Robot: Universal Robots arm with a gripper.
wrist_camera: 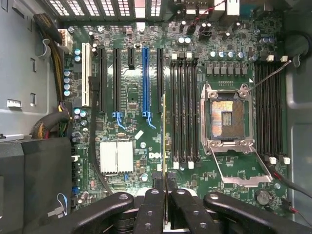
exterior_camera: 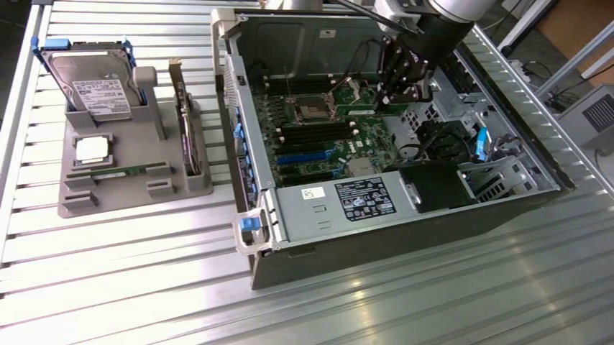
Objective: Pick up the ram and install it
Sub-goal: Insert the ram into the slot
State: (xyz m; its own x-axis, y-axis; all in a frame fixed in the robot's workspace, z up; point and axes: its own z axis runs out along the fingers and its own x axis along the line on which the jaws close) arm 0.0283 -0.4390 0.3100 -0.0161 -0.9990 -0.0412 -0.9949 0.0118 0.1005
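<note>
Reaching down into the open computer case, the gripper hung over the motherboard, its fingers pinched together on the ram. In the wrist view the ram showed edge-on, a thin greenish-yellow line running out from between the fingertips, parallel to the black memory slots and just beside the nearest of them; whether it touched the board I could not tell. The CPU socket sat on the far side of those slots. Off to the exterior view's left, well apart from the case, a grey holder on the slatted metal table carried a hard drive, a square silver CPU chip, an upright expansion card and a slim green strip lying flat
</note>
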